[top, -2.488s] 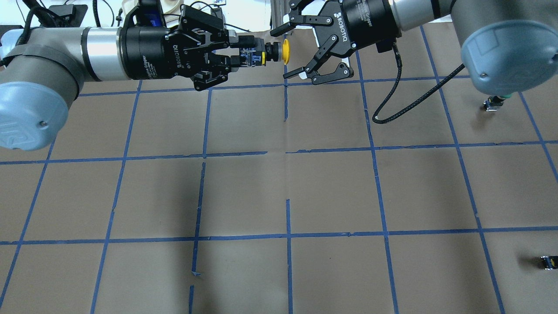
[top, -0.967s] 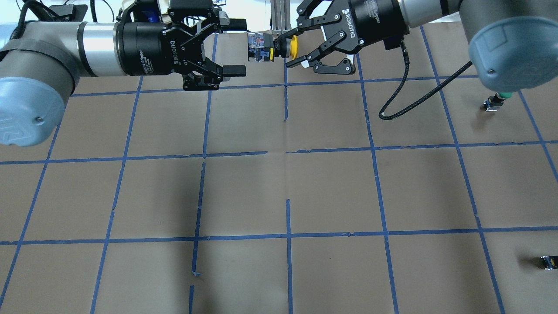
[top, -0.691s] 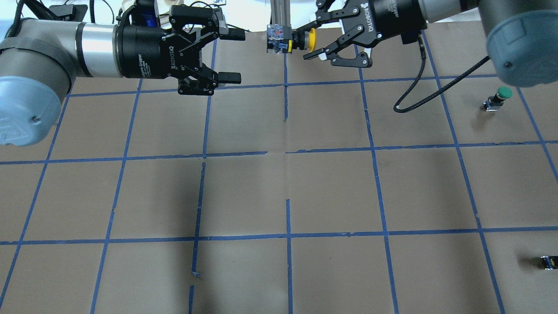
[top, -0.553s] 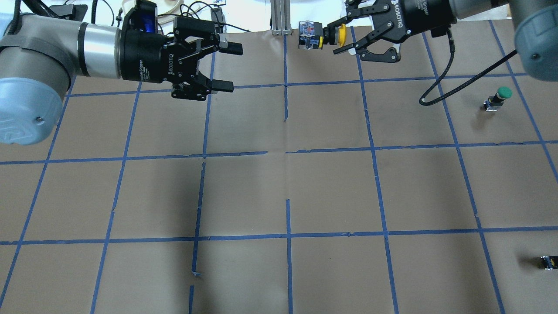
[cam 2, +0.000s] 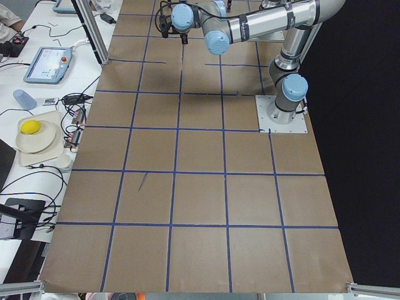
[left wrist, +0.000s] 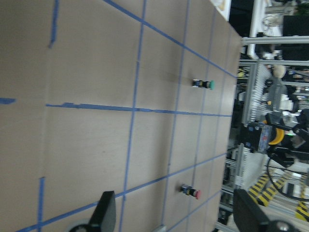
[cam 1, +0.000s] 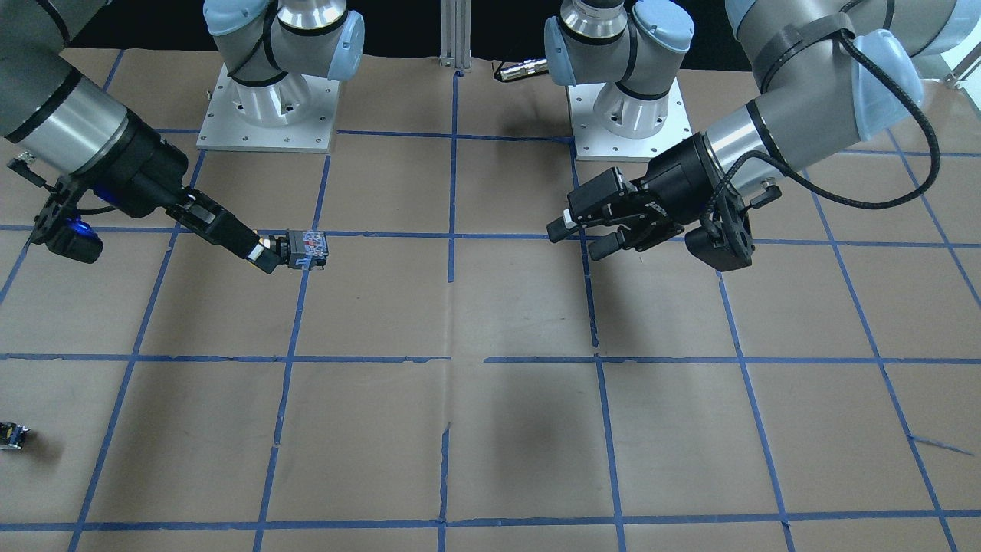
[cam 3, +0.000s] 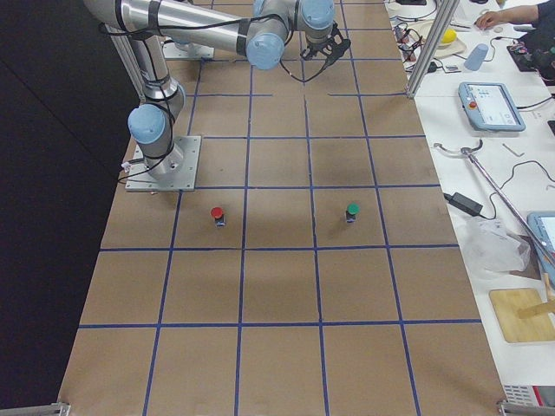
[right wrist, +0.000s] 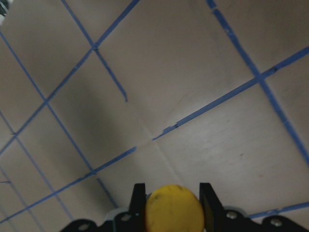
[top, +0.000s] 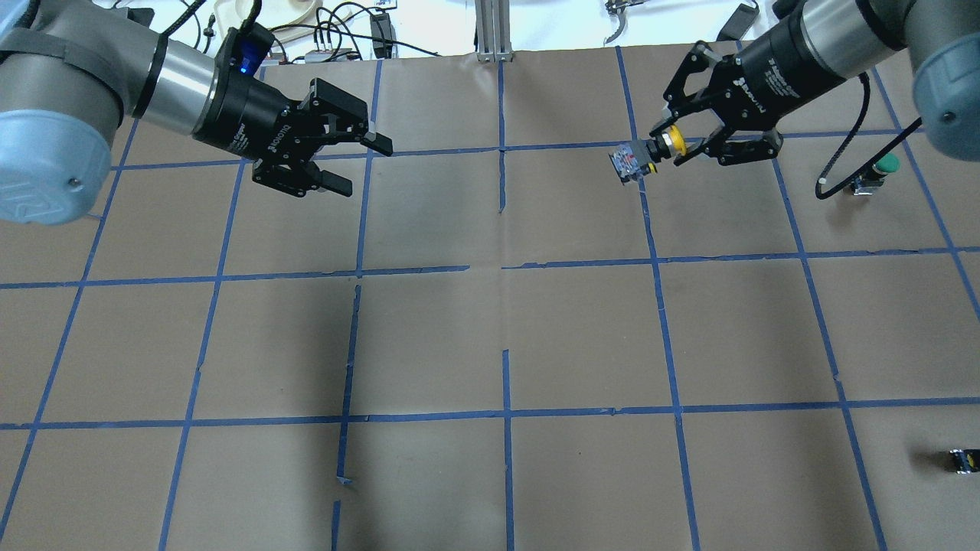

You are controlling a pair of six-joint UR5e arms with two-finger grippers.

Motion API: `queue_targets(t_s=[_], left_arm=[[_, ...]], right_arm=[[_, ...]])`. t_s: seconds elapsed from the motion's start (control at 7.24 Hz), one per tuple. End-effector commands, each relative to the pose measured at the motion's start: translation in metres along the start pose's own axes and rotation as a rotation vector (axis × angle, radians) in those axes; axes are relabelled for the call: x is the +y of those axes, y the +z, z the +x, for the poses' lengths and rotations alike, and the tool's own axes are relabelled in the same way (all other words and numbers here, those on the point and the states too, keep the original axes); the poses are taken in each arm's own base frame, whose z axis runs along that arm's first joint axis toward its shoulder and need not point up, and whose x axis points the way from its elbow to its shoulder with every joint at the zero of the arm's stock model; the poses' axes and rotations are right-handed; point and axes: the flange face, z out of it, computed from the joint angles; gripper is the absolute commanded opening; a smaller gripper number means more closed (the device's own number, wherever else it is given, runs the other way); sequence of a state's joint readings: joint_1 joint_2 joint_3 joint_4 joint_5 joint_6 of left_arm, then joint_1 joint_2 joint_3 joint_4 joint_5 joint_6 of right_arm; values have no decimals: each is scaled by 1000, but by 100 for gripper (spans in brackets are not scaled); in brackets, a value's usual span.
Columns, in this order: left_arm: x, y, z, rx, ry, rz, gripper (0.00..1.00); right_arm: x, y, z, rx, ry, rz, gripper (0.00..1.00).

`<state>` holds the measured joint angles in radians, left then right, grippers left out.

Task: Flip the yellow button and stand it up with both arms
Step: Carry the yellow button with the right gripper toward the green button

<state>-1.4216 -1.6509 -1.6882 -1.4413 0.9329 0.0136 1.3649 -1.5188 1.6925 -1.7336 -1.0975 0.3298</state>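
Yellow button (top: 649, 152) in right tool (top: 668, 145), now lower, farther from left tool (top: 361, 166)

2 arms on show, both in silver-grey tubing. The left arm (top: 180, 73) wears a black band and a fat light-blue joint cap (top: 38, 172) with 1 small screw in it. The left gripper (top: 361, 164) is all black, with white ROBOTIQ lettering on the barrel and a blue light (top: 246, 57) glowing at the wrist. The right arm (top: 831, 24) has the same finish, the right gripper (top: 668, 147) is black too, and a black braided cable (top: 838, 157) loops off it. At the roots, 2 pale square base plates (cam 1: 222, 132) are dotted with screws.
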Motion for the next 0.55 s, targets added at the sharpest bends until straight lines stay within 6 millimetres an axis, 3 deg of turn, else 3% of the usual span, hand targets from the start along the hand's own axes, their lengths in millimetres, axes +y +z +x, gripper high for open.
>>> queue_targets(t_s=[0.0,0.14,0.28,0.41], left_arm=[[-10,-11,3,-318,53,10,89],[0,-7,12,-447,103,8,89],[6,-5,19,-576,160,9,92],[8,-3,20,-589,172,5,92]], right_arm=[[-21,2,54,218,-295,27,8],[-45,-1,94,305,-457,95,8],[-55,6,136,339,-570,147,8],[-64,9,169,380,-665,235,8]])
